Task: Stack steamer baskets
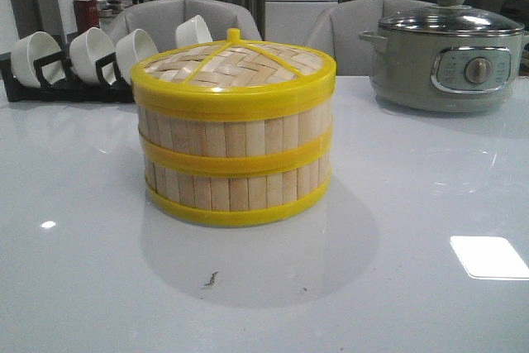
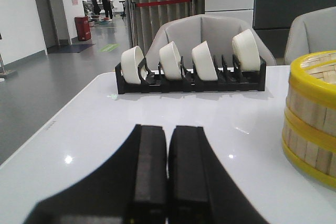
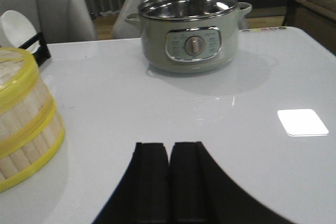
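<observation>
Front view: the round bamboo-slat steamer baskets with bright yellow rims (image 1: 234, 159) sit near the middle of the glossy white table (image 1: 413, 229), two tiers, one squarely on the other, with the woven yellow-rimmed lid (image 1: 234, 66) seated flat on top. Neither arm shows here. Behind on the left is a black rack of white bowls (image 1: 91, 59), and back right a grey electric pot with a glass lid (image 1: 446, 55), both well apart from the stack.

Left wrist view: the left gripper (image 2: 168, 171) has its black fingers pressed together, nothing between them, hanging over bare table. The stack is off to one side at the picture's edge, clear of the fingers, and the bowl rack is further ahead.

Right wrist view: same deal. The right gripper (image 3: 169, 182) is closed up tight and empty, with the baskets at the far edge of the picture and the pot straight ahead.

My read: stacking looks finished, lid included, and both arms are parked. If anything's left, it's just keeping clear without bumping the stack.
</observation>
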`<action>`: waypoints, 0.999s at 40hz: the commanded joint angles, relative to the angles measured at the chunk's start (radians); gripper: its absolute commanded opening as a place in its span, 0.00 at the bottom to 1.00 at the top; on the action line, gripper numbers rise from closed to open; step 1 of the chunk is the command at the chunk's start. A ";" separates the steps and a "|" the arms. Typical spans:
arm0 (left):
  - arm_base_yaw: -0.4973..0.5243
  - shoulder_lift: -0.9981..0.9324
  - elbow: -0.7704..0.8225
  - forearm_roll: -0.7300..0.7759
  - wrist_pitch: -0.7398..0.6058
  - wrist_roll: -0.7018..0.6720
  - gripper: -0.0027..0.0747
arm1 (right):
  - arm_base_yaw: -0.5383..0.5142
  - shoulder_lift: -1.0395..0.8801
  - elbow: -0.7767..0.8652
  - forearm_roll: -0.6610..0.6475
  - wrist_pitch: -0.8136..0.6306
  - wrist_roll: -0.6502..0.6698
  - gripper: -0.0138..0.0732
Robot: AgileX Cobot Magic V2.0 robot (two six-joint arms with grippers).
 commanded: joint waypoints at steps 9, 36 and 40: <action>0.000 -0.017 0.001 -0.008 -0.090 0.000 0.14 | 0.044 -0.213 0.145 0.000 -0.125 -0.012 0.22; 0.000 -0.017 0.001 -0.008 -0.090 0.000 0.14 | 0.044 -0.231 0.146 -0.005 -0.092 0.000 0.22; 0.000 -0.017 0.001 -0.008 -0.090 0.000 0.14 | 0.044 -0.231 0.146 -0.071 -0.095 0.053 0.22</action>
